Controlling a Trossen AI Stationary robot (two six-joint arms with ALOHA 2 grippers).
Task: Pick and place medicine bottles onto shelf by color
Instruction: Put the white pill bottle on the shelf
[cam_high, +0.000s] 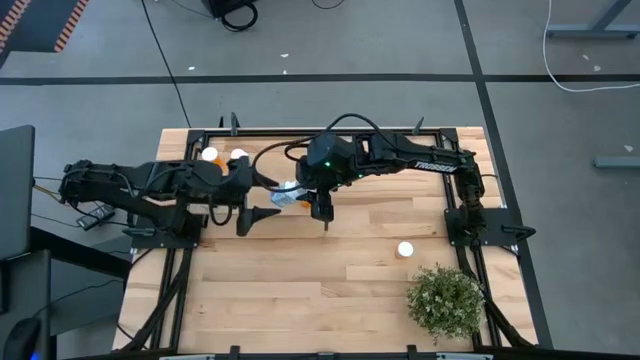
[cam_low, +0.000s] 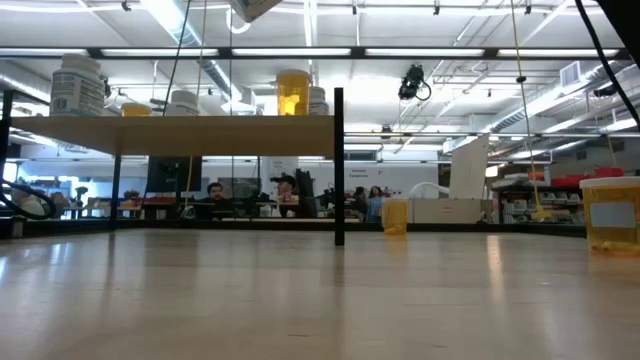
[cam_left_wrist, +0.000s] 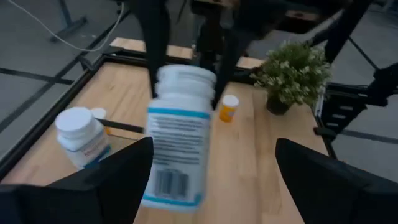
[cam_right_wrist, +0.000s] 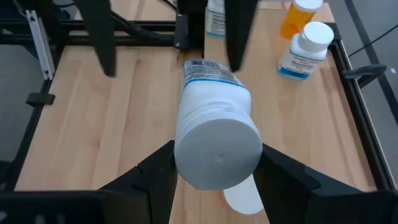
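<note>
A white medicine bottle (cam_high: 285, 194) with a blue-edged label hangs over the table's middle, and my right gripper (cam_right_wrist: 217, 180) is shut on it. My left gripper (cam_left_wrist: 211, 180) is open. Its fingers stand wide on either side of the bottle's base (cam_left_wrist: 177, 186) without touching it. The shelf (cam_low: 170, 122) stands at the far left with its black divider (cam_low: 339, 165). On it stand several white bottles (cam_left_wrist: 81, 134) and two orange bottles (cam_right_wrist: 295, 15). Another orange bottle (cam_high: 405, 250) stands on the table. My right gripper pinches the white bottle's cap end (cam_right_wrist: 184, 143) between its two fingers, one on each side. The fingers (cam_left_wrist: 155, 56) come slanting down from the table's right and lie along the bottle. The bottle is lifted clear, cap up toward the gripper, base hanging toward my left gripper.
A bushy potted plant (cam_high: 445, 300) stands at the near right corner. The table's black frame (cam_high: 470, 215) runs along its edges. Bare wood lies across the table's middle and near side (cam_high: 300, 290). People and furniture show in the room beyond.
</note>
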